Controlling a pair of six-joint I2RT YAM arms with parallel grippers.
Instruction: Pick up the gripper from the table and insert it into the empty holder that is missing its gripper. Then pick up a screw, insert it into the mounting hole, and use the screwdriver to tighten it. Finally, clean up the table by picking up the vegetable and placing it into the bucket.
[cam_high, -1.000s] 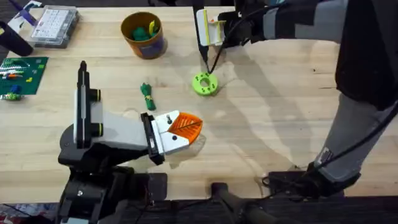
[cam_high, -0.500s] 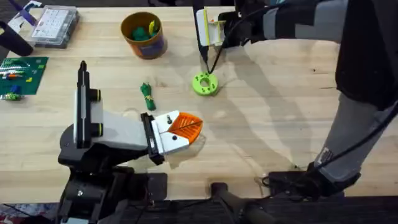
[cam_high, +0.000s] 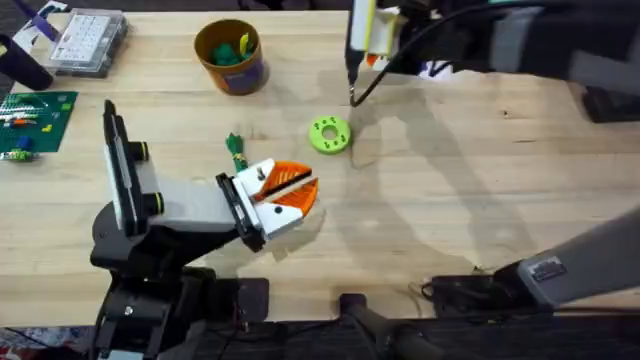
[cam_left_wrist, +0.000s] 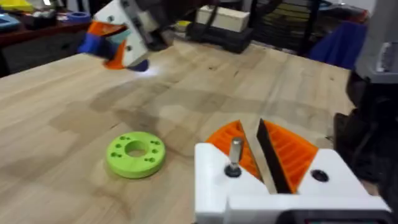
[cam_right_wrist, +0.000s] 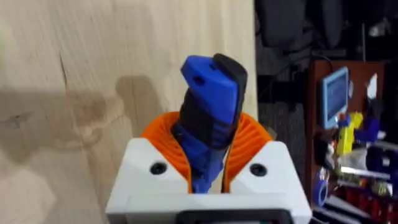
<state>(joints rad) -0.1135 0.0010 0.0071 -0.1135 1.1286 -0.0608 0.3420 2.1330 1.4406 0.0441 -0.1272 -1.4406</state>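
My right gripper (cam_high: 372, 28) hangs over the table's far edge, shut on the blue screwdriver (cam_right_wrist: 208, 93), whose thin bit (cam_high: 351, 82) points down at the wood. The left wrist view shows the same gripper (cam_left_wrist: 124, 37) far off. My left gripper (cam_high: 285, 190), white with orange pads (cam_left_wrist: 292, 149), hovers at the table's middle with its pads slightly apart. A metal screw (cam_left_wrist: 234, 157) stands upright in its white body. The dark-green vegetable (cam_high: 236, 150) lies just beyond it on the left. The orange-brown bucket (cam_high: 230, 58) stands at the back and holds small green pieces.
A lime-green ring with holes (cam_high: 330, 133) (cam_left_wrist: 136, 153) lies between the two grippers. A clear parts box (cam_high: 88, 40) and a green board (cam_high: 35, 115) sit at the far left. The right half of the table is bare wood.
My right arm has swung right and back with the screwdriver, its bit moving away from the green ring. My left gripper has shifted left, closer to the vegetable.
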